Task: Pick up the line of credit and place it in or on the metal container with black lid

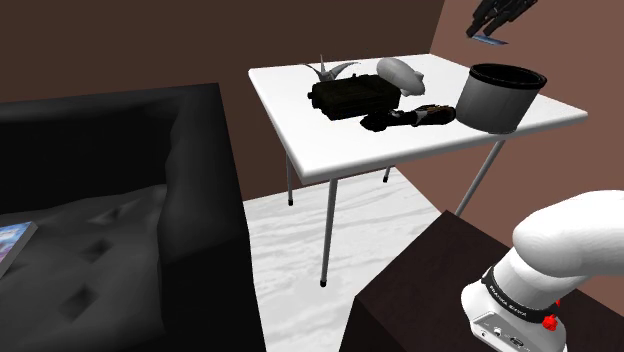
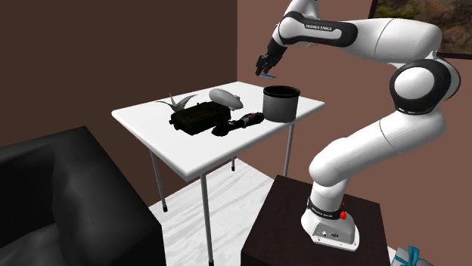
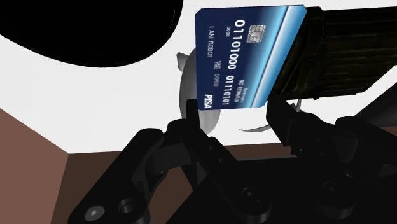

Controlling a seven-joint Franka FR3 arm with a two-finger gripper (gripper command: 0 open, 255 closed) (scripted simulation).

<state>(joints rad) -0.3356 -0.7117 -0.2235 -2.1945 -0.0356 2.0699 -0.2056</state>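
Arching high, arm (image 2: 378, 38) holds blue card (image 3: 248, 57) above white table (image 2: 147, 122).

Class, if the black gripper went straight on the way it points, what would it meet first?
Most likely the grey rounded object on the white table, seen just behind the blue credit card that the gripper clasps; depth is unclear.

The arm (image 2: 363, 143) arches high, its tool (image 2: 265, 68) pointing downward, clamped on a blue card (image 3: 251, 57).
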